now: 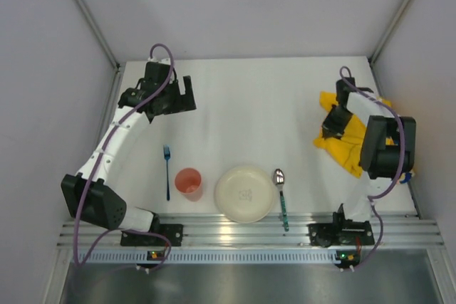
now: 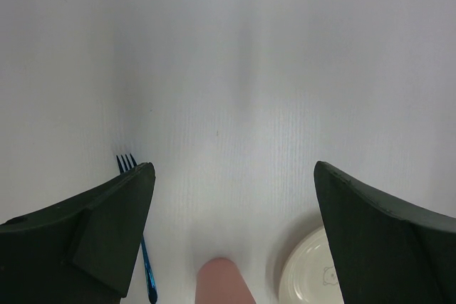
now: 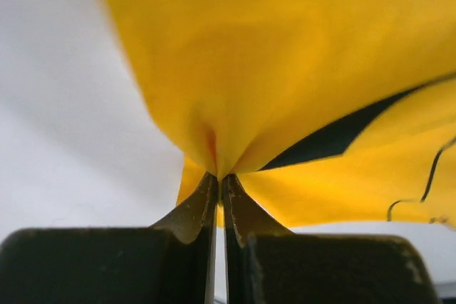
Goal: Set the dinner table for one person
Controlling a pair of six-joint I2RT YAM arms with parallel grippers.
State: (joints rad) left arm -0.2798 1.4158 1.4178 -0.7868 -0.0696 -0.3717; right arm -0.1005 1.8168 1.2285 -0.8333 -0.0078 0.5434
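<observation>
The white dinner table (image 1: 242,112) carries a blue fork (image 1: 167,170), an orange cup (image 1: 189,183), a cream plate (image 1: 246,194) and a spoon (image 1: 281,189) with a green handle in a row near the front rail. A crumpled yellow placemat (image 1: 349,144) lies at the right. My right gripper (image 1: 331,127) is shut on a pinched fold of the placemat (image 3: 285,76), which fills the right wrist view. My left gripper (image 1: 187,94) hovers open at the back left over bare table, with fork (image 2: 146,268), cup (image 2: 222,282) and plate (image 2: 310,275) below its wide-spread fingers.
A slotted aluminium rail (image 1: 242,229) runs along the near edge between the two arm bases. Grey walls enclose the table at the left, back and right. The right arm's forearm (image 1: 385,147) hangs over the placemat's right part.
</observation>
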